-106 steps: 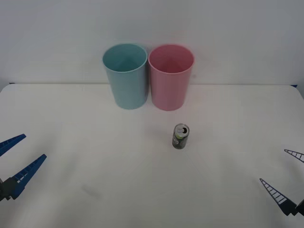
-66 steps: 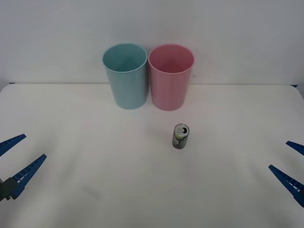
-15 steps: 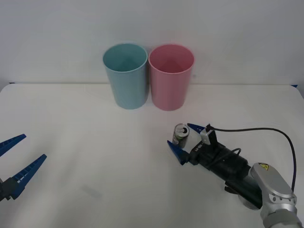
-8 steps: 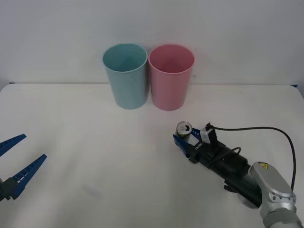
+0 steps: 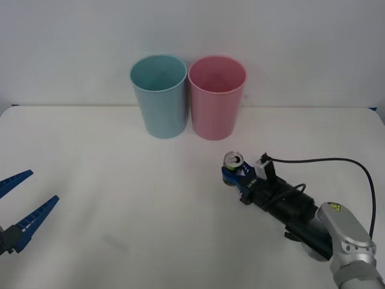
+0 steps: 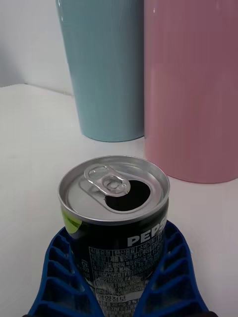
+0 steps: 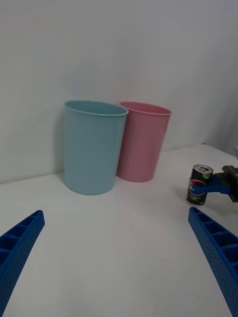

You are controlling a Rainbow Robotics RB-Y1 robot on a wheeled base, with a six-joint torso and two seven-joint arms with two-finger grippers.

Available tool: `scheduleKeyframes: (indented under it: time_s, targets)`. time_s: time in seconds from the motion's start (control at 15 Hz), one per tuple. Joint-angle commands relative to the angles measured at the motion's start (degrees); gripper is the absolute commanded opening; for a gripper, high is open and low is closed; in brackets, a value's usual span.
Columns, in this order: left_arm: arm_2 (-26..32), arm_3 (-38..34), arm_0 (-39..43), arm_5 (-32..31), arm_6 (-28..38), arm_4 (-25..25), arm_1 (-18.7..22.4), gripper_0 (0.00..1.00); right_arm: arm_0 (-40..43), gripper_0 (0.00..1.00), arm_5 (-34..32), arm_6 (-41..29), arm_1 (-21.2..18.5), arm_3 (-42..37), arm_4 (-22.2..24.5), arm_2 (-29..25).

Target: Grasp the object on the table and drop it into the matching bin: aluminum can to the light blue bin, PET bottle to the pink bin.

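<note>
Right pincer [image 5: 231, 174] of mine clamps snug around the aluminum can [image 5: 232, 166], upright on the tabletop [image 5: 120, 198]. I want a firm squeeze, then a straight lift toward the light blue bin [image 5: 159, 96] ahead, beside the pink bin [image 5: 216, 96]. Left pincer [image 5: 21, 208] waits, spread wide.

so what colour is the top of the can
Silver, with the pull-tab opened; the aluminum can shows it best in the right wrist view.
</note>
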Motion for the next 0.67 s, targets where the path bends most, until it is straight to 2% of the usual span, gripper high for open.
scheduleKeyframes:
  time_s: [0.07,0.2,0.4,0.67]
  targets:
    - [0.0,0.0,0.0,0.0,0.0,0.0,0.0,1.0,-0.3,0.0,-2.1,-0.7,-1.8,-1.2,-2.2,0.0]
    - [0.0,0.0,0.0,0.0,0.0,0.0,0.0,1.0,-0.4,0.0,-3.3,-2.4,-3.6,-2.9,-3.5,0.0]
    - [0.0,0.0,0.0,0.0,0.0,0.0,0.0,1.0,-0.3,0.0,-6.5,-8.7,-7.7,-5.8,-5.4,0.0]
    - [0.0,0.0,0.0,0.0,0.0,0.0,0.0,1.0,-0.3,0.0,-10.6,-12.4,-14.0,-10.8,-10.6,-0.8]
